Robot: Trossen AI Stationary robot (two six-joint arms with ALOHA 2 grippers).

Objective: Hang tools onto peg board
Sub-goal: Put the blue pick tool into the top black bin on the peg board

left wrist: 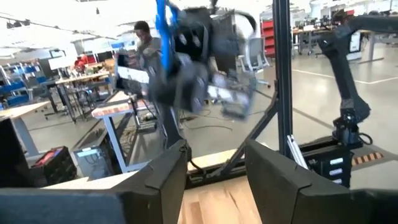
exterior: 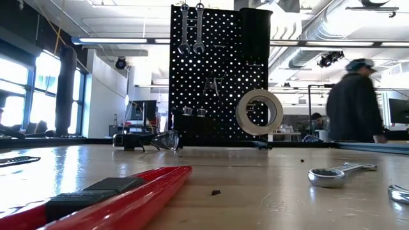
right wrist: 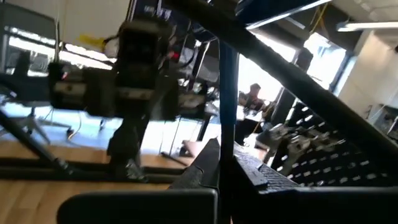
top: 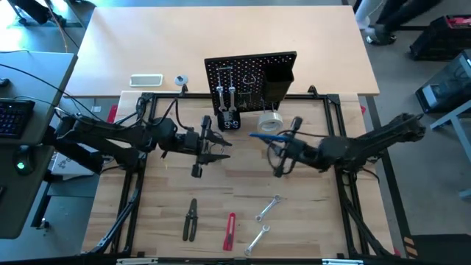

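Blue-handled tool (top: 263, 136) is being pinched in the right tool (top: 280, 152), long axis roughly parallel to the peg board (top: 250, 73), just in front of the tape roll (top: 270, 121). Left tool (top: 210, 147) is waiting spread, empty, farther from the board's free hooks.

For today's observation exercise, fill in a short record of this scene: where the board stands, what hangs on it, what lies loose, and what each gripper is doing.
board: peg board upright at the table's far side
on board: two wrenches, tape roll
loose on table: pliers, red cutter, two wrenches
left gripper: open, empty, above the table
right gripper: shut on blue tool, near the board
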